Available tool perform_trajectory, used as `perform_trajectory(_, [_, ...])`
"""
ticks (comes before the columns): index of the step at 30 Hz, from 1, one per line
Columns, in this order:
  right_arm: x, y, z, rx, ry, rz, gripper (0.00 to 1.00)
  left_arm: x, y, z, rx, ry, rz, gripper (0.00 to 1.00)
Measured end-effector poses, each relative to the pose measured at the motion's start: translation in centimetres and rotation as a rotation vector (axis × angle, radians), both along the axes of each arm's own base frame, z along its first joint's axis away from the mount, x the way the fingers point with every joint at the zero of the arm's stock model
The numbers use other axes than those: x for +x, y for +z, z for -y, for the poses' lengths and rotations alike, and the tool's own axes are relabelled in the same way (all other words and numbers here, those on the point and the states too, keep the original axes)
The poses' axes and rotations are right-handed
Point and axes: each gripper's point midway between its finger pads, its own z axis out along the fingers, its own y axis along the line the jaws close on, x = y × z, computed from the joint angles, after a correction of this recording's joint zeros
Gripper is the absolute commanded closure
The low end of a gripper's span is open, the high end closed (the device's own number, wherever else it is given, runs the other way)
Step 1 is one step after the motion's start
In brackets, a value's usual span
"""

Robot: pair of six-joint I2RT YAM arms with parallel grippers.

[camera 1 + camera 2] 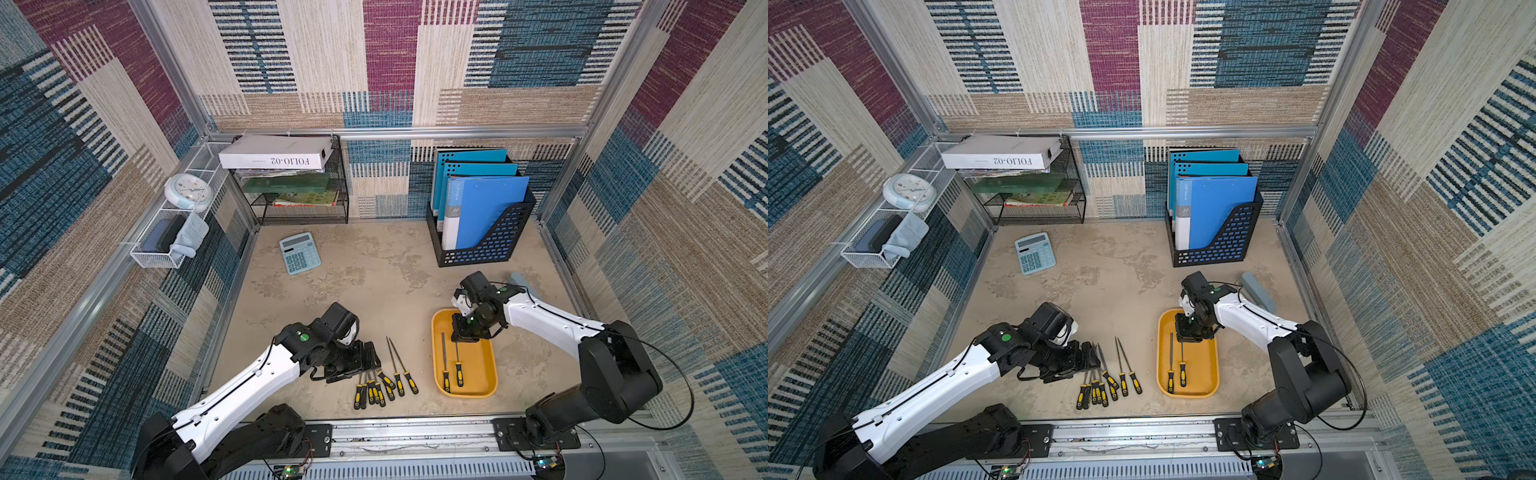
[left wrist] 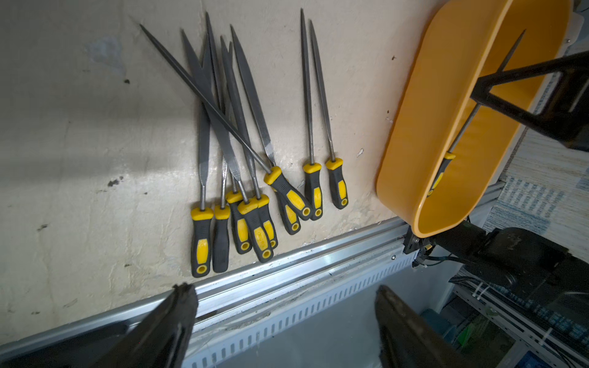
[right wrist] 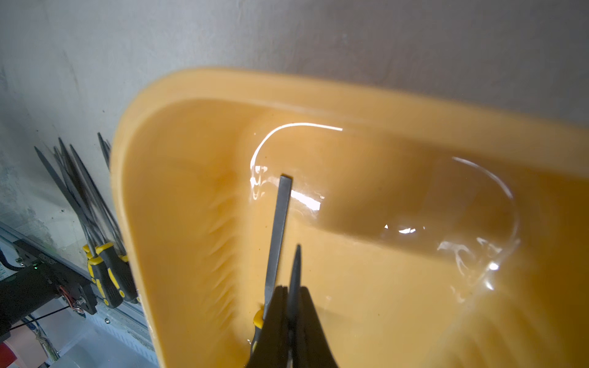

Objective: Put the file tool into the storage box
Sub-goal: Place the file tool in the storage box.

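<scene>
my right claw point(image 3: 291, 291) is pinched together on a thin pointed file point(image 3: 296, 267), whose tip pokes out past my fingers over the floor of the storage box point(image 3: 223, 82). a blunt-ended flat file point(image 3: 280, 223) lies in the box just beside it. outside the box, loose files point(image 3: 105, 270) lie bunched on the bench point(image 3: 318, 32).

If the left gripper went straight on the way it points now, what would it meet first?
Probably the loose pile of files on the table: the open left gripper aims down at their handles. Depth is unclear; the front rail is close.
</scene>
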Motion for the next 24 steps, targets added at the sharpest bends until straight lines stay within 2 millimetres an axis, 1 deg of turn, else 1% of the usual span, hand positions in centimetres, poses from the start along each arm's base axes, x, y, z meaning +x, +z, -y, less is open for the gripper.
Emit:
perform_trajectory(9, [-0.4, -1.5, -0.6, 0.007, -0.01, -0.009, 1.0, -0.5, -1.6, -1.0, 0.045, 0.031, -0.026, 0.11])
perform_trajectory(11, [-0.4, -1.7, -0.6, 0.008, -0.013, -0.01, 0.94, -0.6, -1.9, -1.3, 0.058, 0.04, -0.026, 0.11])
perform_trajectory(16, [-0.4, -1.9, -0.6, 0.01, -0.021, -0.004, 0.74, -1.2, -2.7, -2.1, 0.09, 0.066, -0.052, 0.12])
perform_trajectory(19, [-0.4, -1.4, -0.6, 0.015, -0.022, 0.006, 0.7, -1.5, -3.4, -2.7, 0.119, 0.073, -0.067, 0.13])
perform_trajectory(24, [0.1, 0.0, -0.7, 0.033, -0.03, 0.048, 0.65, -2.5, -5.1, -3.8, 0.179, 0.085, -0.121, 0.18])
